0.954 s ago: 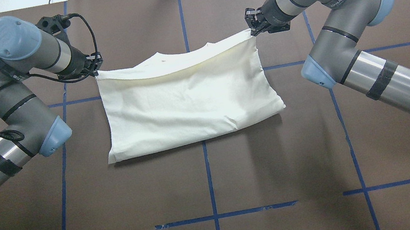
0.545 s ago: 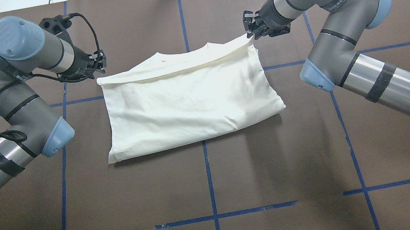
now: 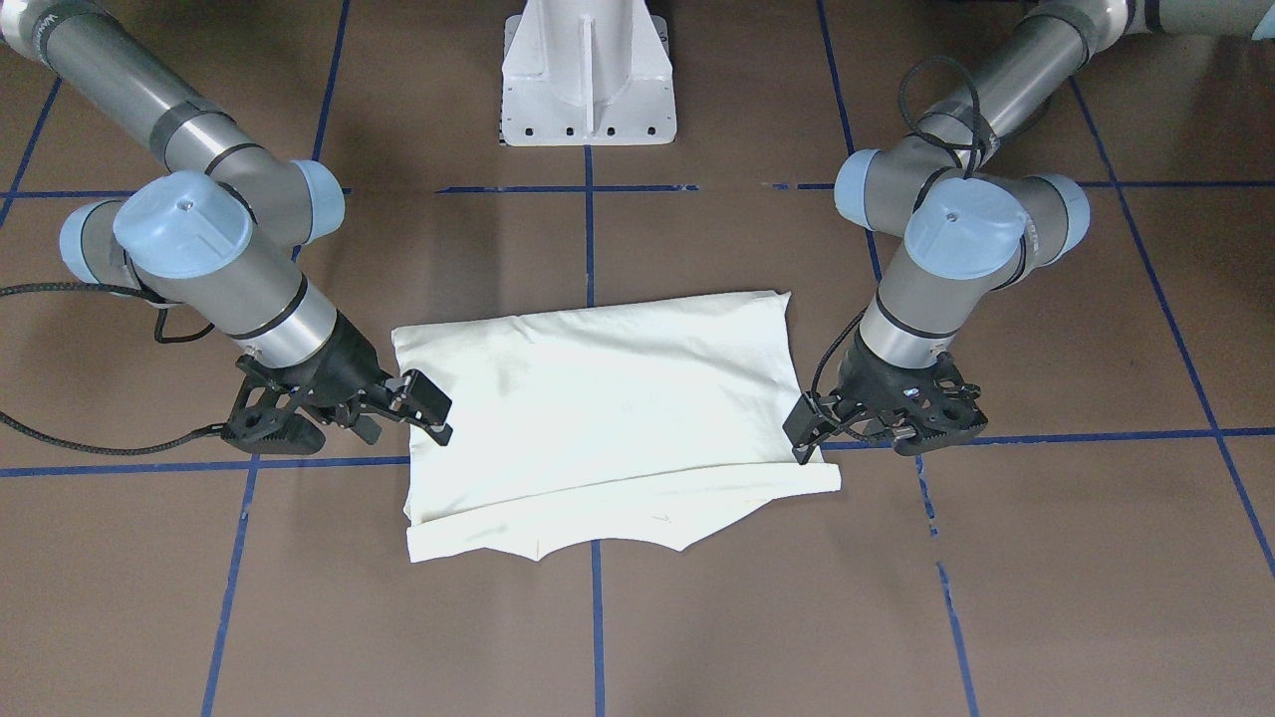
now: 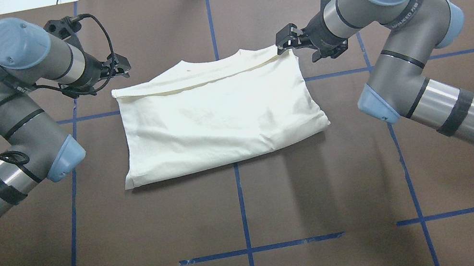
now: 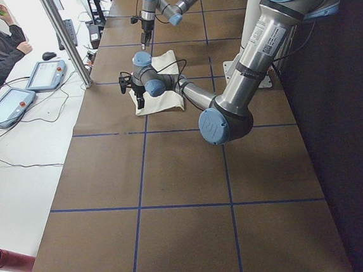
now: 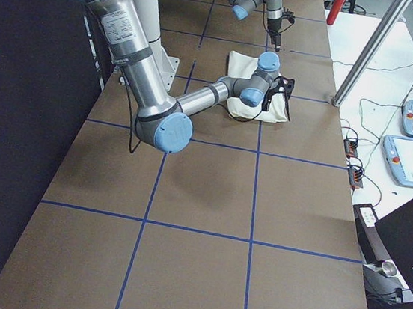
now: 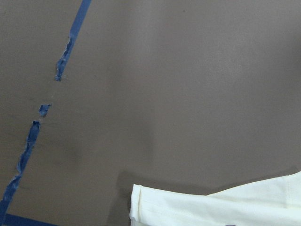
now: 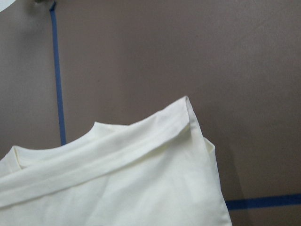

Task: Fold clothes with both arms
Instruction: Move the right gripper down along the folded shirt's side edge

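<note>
Currently shirt (image 4: pixel 218 112) lies folded, plain side up, on the table (image 4: pixel 241 210). Both open and empty: left end effector (image 4: pixel 123 65), right end effector (image 4: pixel 282 42), at its far corners. Risk: a fingertip snagging the hem on withdrawal, dragging the fold askew.

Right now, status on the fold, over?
Left gripper open, right gripper open, holding nothing. Shirt folded, flat on table, plain side up, grippers by its far corners. No obstruction seen near it.
</note>
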Motion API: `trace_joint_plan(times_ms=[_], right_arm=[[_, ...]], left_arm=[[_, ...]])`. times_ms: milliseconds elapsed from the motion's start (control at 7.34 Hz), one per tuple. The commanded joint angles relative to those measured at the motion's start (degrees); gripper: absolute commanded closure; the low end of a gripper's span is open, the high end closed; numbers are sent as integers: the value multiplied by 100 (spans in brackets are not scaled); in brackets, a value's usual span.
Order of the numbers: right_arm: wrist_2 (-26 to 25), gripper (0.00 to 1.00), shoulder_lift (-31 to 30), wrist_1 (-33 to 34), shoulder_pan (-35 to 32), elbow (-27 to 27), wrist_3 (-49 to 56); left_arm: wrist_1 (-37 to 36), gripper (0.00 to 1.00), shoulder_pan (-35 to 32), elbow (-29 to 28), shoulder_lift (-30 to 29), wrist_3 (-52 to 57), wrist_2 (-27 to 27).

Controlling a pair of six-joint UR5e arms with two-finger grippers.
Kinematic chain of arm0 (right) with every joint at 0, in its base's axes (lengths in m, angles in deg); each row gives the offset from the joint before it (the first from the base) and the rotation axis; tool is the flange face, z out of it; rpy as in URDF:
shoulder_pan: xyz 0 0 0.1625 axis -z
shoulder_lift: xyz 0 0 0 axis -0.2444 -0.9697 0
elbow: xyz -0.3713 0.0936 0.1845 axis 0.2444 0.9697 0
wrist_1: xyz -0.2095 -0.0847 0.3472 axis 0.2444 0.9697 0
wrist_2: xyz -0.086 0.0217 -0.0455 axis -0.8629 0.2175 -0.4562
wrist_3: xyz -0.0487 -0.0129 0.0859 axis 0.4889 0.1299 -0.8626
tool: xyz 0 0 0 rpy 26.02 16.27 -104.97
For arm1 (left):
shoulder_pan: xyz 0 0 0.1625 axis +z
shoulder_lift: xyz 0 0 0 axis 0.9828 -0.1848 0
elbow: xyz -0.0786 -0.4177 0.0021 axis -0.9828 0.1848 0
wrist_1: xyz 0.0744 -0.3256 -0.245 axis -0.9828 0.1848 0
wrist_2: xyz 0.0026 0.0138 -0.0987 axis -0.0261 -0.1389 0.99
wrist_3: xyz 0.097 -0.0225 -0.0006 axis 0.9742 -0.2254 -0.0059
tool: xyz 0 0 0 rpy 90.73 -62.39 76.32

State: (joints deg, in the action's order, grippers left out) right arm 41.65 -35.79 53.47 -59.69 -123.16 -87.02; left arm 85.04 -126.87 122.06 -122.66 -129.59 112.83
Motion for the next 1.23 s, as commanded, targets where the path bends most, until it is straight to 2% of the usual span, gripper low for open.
trace_joint_plan(times_ms=[0,273,681,954,1090], right_arm=[[-421,0,-1323,17,666,-1257,-22],[-512,0,-1416,44,836,-1192,-22],[-644,8,-750,35,880,-455,13],[-592,68,-748,26,845,-496,30],[-539,93,-774,17,828,-505,39]], left_arm=[[-113,0,-11,412,59,-27,-12],[-245,0,-2,476,50,-44,-38],[-254,0,-11,477,59,-44,-47],[-254,0,-11,468,59,-53,-47],[-254,1,-11,476,50,-62,-39]])
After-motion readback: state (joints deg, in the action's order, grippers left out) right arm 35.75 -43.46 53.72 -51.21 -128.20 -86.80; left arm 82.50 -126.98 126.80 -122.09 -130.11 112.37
